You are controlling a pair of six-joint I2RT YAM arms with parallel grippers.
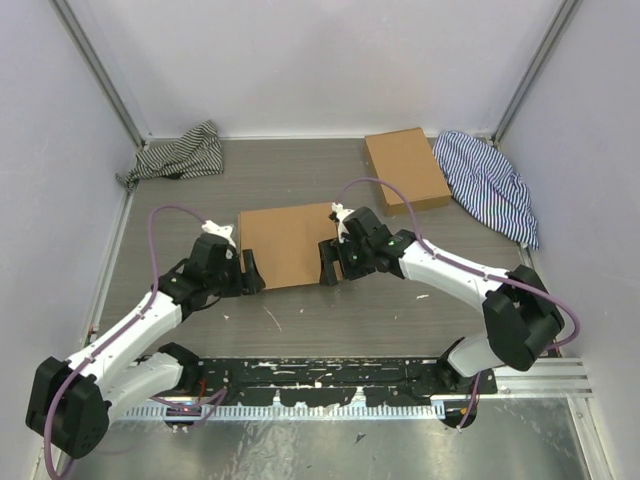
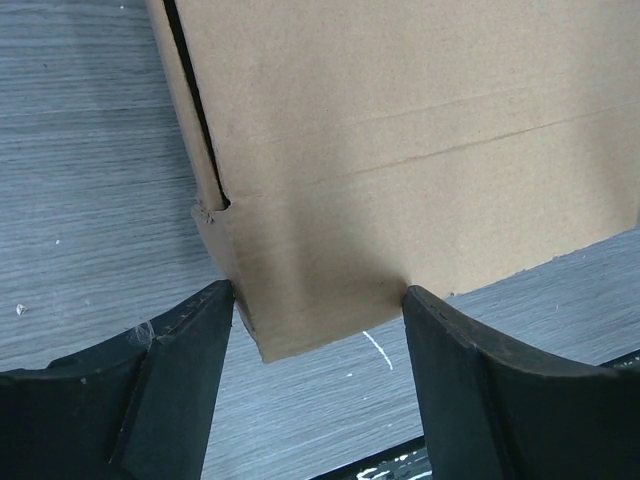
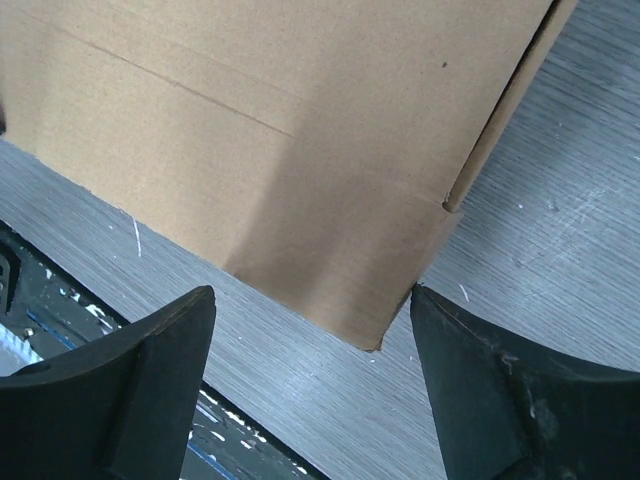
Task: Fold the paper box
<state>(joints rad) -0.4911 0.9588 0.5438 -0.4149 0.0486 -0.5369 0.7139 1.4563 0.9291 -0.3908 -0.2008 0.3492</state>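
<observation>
— How many cardboard boxes did we count?
— Two: the paper box (image 1: 288,245) in the middle, and a smaller, squarer cardboard box (image 1: 405,170) at the back right.
— And cloths?
— Two again, both striped: one dark-striped cloth (image 1: 182,153) at the back left and one blue-striped cloth (image 1: 490,185) at the back right.
— Arms?
— We saw two, a left arm (image 1: 130,335) and a right arm (image 1: 450,270), each carrying one gripper: the left gripper (image 1: 250,272) and the right gripper (image 1: 328,262). We counted two black fingers (image 2: 180,380) on each, four altogether.
— Tables?
— We counted one table (image 1: 330,320).
</observation>
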